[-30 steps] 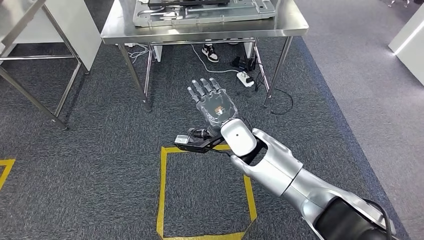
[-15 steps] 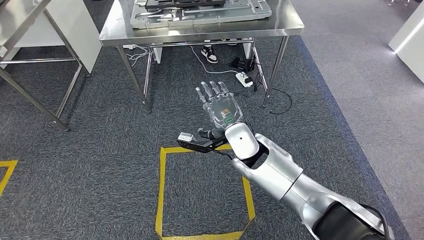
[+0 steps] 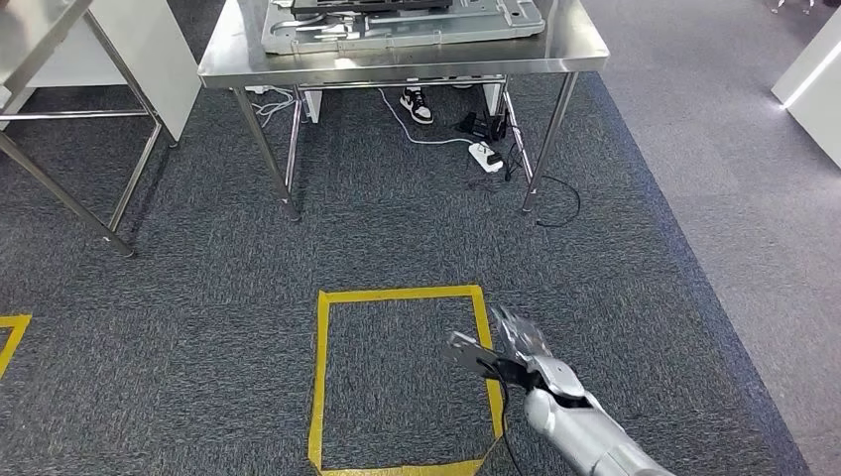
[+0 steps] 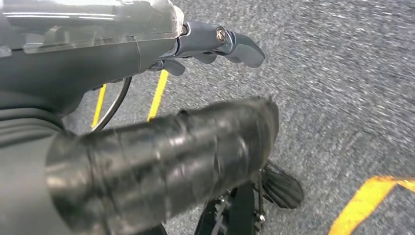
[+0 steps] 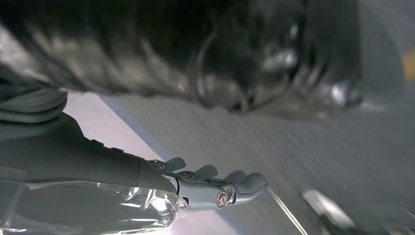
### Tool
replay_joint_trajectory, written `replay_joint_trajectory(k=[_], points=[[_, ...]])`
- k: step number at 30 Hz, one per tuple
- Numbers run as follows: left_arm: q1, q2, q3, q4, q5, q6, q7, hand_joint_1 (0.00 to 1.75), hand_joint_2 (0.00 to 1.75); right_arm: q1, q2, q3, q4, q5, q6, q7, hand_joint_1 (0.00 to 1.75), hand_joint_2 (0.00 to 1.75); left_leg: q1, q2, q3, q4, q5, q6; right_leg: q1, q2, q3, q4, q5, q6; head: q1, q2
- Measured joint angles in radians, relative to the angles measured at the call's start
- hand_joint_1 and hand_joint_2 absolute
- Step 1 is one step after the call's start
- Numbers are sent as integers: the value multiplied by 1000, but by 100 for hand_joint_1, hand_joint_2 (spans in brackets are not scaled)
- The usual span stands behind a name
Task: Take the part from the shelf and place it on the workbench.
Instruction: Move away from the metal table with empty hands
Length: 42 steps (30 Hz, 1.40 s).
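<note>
Nearest, at about 5 o'clock in the head view, the right robot hand (image 3: 518, 342) sits low over the carpet (image 3: 198, 297), its silver forearm running in from the lower edge. Its fingers reach forward and slightly apart, and nothing lies between them; the right wrist view shows the same hand (image 5: 210, 183) with fingers extended side by side and empty, the background smeared by blur. It hangs just over the right-hand strip of the yellow tape square (image 3: 322, 377) marked on the carpet.

The left robot hand (image 4: 215, 41) appears in the left wrist view over the grey carpet, fingers gently curled and apart, thick thumb across the foreground, holding nothing; yellow tape lines cross the floor beneath it.

Farther off, at 12 o'clock, stands the steel bench (image 3: 233, 55), its legs planted on the carpet. On its top lies the part (image 3: 397, 25), a flat grey metal panel with cut-outs, with something dark on it near the far edge that is too cut off to identify. The part is well apart from the right robot hand, up and to about 11 o'clock from it.

Under the bench lie a white power strip (image 3: 486, 156) with trailing cables and a person's black-and-white shoe (image 3: 417, 104). At 10 o'clock stands a second metal frame (image 3: 60, 188).
</note>
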Motion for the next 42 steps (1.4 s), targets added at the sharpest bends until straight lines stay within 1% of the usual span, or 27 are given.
replay_joint_trajectory(k=[3, 6, 10, 16, 20, 23, 25, 29, 31, 33, 34, 35, 36, 37, 38, 39, 40, 41, 42], points=[[1, -2, 5, 0, -7, 10, 4, 0, 0, 87, -21, -66, 92, -21, -14, 7, 0, 0, 0, 0, 0, 0, -2, 1, 0, 0, 1, -2, -1, 1, 0, 0], [0, -3, 8, 0, -12, 10, -1, 0, 0, 142, -35, -115, 159, -15, -30, 13, 0, 0, 0, 1, 0, 0, -4, 1, 0, 1, 2, -3, -1, 1, 0, 0], [-2, -3, 12, -1, -23, 0, -28, 0, 0, 176, -46, -150, 222, 5, -45, 32, 0, 0, 0, 1, 2, 0, -5, 2, 0, 2, 3, -4, -1, 2, 0, 0], [-2, -4, 18, -1, -22, -16, -49, 0, 0, 224, -48, -217, 276, -53, -59, 16, 0, 0, 0, 1, 5, -1, -5, 2, 0, 2, 6, -4, -3, 2, 0, 0], [-2, -5, 22, -1, -15, -11, -48, 0, 0, 258, -46, -274, 307, -106, -79, -20, 0, 175, 0, 1, 7, -1, -6, 2, 0, 2, 8, -4, -3, 2, 0, 0], [-3, -10, 23, -2, -36, -3, -25, 0, 0, 287, -40, -319, 327, -154, -110, -82, 0, 175, 0, 1, 10, -1, -8, 3, 0, 2, 10, -5, -5, 2, 0, 0], [-3, -17, 20, -3, -63, 3, -8, 0, 0, 305, -29, -351, 341, -171, -141, -108, 0, 175, -1, 1, 11, 0, -10, 5, -1, 2, 12, -5, -5, 3, 0, 0], [-3, -26, 18, -6, -73, 14, -5, 0, 0, 326, -5, -401, 361, -178, -182, -123, 0, 0, -6, 2, 13, 3, -18, 17, -6, 2, 17, -7, -7, 9, -1, 0], [-4, -28, 17, -7, -78, 16, -3, 0, 0, 328, 3, -418, 370, -174, -191, -106, 0, 0, -10, 2, 17, 1, -22, 24, -9, 2, 23, -10, -9, 14, -1, 0], [-4, -31, 15, -8, -86, 19, -6, 0, 0, 328, 7, -432, 377, -181, -191, -83, 0, 0, -8, 2, 36, -20, -16, 31, -10, 2, 36, -16, -9, 21, -1, 0], [-4, -34, 13, -9, -90, 23, -12, 0, 0, 329, 8, -440, 379, -186, -190, -70, 0, 0, -5, 3, 49, -37, -11, 35, -9, 2, 37, -9, -17, 25, 0, 0], [-5, -38, 12, -9, -95, 31, -21, 0, 0, 329, 8, -448, 382, -189, -189, -56, 0, 0, -1, 4, 61, -52, -3, 38, -10, 3, 26, 22, -39, 29, 2, 0], [-6, -42, 9, -9, -100, 37, -27, 0, 0, 331, 8, -454, 387, -194, -184, -45, 0, 0, 2, 6, 66, -62, 3, 40, -12, 4, 3, 76, -71, 32, 4, 0], [-8, -46, 6, -9, -107, 40, -27, 0, 0, 333, 8, -460, 390, -200, -177, -37, 0, 0, 2, 6, 67, -65, 4, 42, -15, 4, -28, 139, -107, 37, 6, 0], [-10, -46, 2, -9, -114, 35, -21, 0, 0, 336, 8, -466, 394, -206, -168, -32, 0, 0, 2, 5, 64, -64, 6, 41, -20, 4, -57, 197, -134, 42, 7, 0], [-11, -45, -2, -9, -120, 25, -9, 0, 0, 339, 7, -471, 396, -211, -158, -29, 0, 0, 3, 5, 61, -62, 6, 39, -26, 4, -70, 225, -140, 46, 6, 0], [-12, -41, -5, -9, -124, 14, 1, 0, 0, 342, 7, -475, 398, -214, -151, -27, 0, 0, 4, 4, 57, -60, 6, 35, -32, 4, -66, 216, -128, 51, 7, 0], [-14, -38, -8, -9, -128, 4, 10, 0, 0, 343, 7, -478, 400, -216, -147, -25, 0, 0, 7, 4, 53, -55, 7, 29, -38, 3, -39, 168, -101, 56, 6, 0], [-15, -34, -10, -9, -130, -2, 16, 0, 0, 343, 6, -480, 401, -216, -144, -24, 0, 0, 10, 4, 50, -46, 6, 21, -44, 2, -1, 99, -73, 63, 7, 0]])
